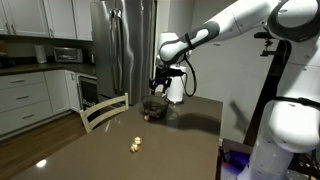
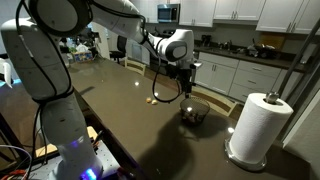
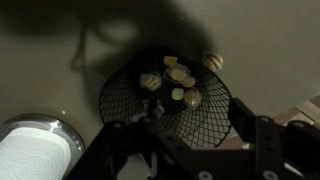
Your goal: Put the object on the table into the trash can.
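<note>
The trash can [image 1: 153,108] is a low, round, black mesh bin at the far end of the dark table; it also shows in the other exterior view [image 2: 195,113]. In the wrist view its mesh wall [image 3: 120,92] holds several tan lumps [image 3: 178,75]. One tan lump [image 3: 212,61] lies at its far rim. My gripper [image 3: 190,132] hangs open and empty right over the bin, as both exterior views show [image 1: 160,88] [image 2: 185,88]. Two more tan lumps lie on the bare table away from the bin [image 2: 152,99].
A white paper towel roll [image 2: 262,125] stands beside the bin [image 3: 35,155] [image 1: 176,90]. A wooden chair [image 1: 103,110] stands at the table's edge. A steel fridge [image 1: 120,45] and kitchen cabinets are behind.
</note>
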Action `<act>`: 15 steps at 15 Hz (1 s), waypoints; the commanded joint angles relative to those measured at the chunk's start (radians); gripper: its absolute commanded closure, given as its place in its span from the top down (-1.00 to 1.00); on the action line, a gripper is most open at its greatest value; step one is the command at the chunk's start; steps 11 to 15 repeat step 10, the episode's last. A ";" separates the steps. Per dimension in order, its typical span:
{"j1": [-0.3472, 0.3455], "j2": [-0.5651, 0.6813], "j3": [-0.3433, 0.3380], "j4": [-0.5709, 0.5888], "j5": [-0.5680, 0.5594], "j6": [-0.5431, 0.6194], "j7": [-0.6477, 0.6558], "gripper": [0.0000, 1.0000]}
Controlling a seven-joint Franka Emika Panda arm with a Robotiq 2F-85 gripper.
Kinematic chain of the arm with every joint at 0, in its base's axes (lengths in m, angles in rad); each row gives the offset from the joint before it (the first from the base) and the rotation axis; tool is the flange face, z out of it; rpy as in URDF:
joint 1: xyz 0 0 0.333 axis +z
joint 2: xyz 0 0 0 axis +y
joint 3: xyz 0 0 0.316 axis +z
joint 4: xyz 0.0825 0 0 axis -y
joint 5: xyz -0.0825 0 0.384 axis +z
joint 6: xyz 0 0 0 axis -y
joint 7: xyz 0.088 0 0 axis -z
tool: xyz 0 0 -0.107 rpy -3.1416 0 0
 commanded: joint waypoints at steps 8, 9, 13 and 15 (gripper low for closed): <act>-0.016 -0.104 0.029 -0.113 -0.001 0.132 -0.008 1.00; -0.018 -0.118 0.030 -0.132 0.000 0.146 -0.010 1.00; -0.019 -0.128 0.031 -0.147 0.001 0.154 -0.010 1.00; -0.019 -0.128 0.031 -0.147 0.001 0.154 -0.010 1.00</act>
